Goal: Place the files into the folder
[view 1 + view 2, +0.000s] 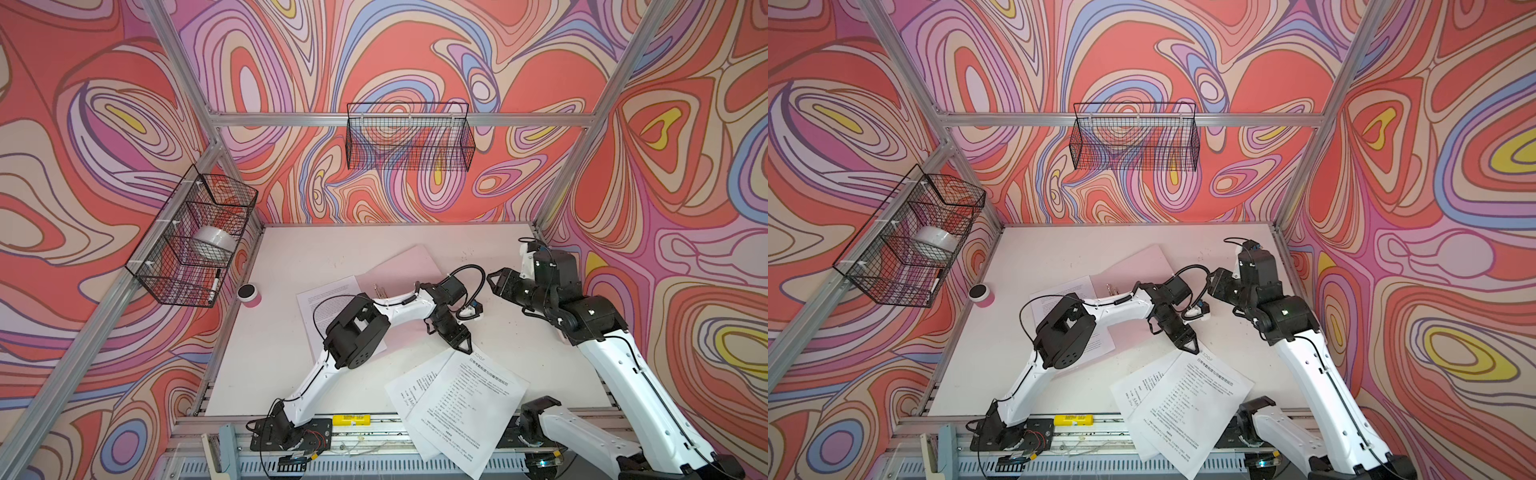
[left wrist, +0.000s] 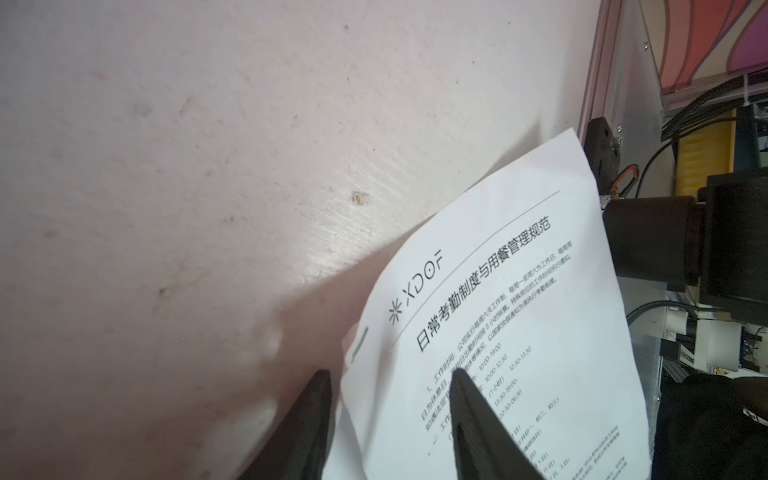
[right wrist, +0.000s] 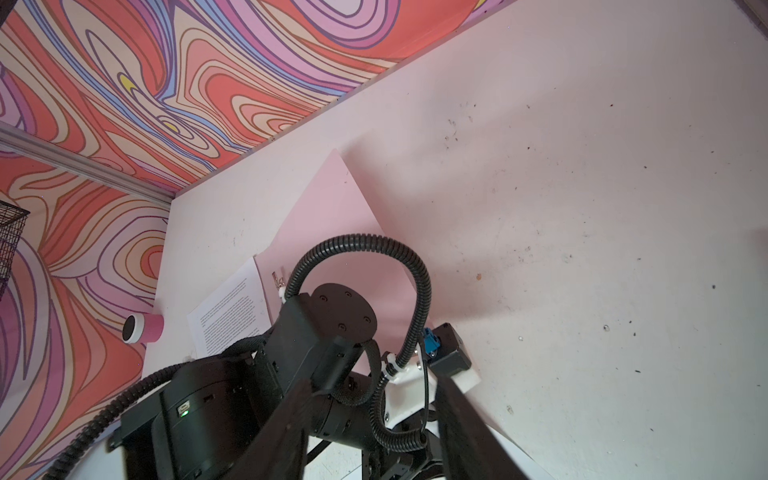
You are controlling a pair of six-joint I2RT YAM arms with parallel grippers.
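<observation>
At the headed sheet (image 1: 473, 399), the elbow-bent left end effector (image 1: 466, 347) angles down, jaws apart.

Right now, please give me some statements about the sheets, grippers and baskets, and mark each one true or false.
1. Two printed sheets overhang the table's front edge. True.
2. The right gripper holds a sheet. False: it is open and empty.
3. The left gripper has a finger on either side of an edge of the headed sheet. True.
4. The white roll sits in the back basket. False: it sits in the side basket; the back basket looks empty.
</observation>
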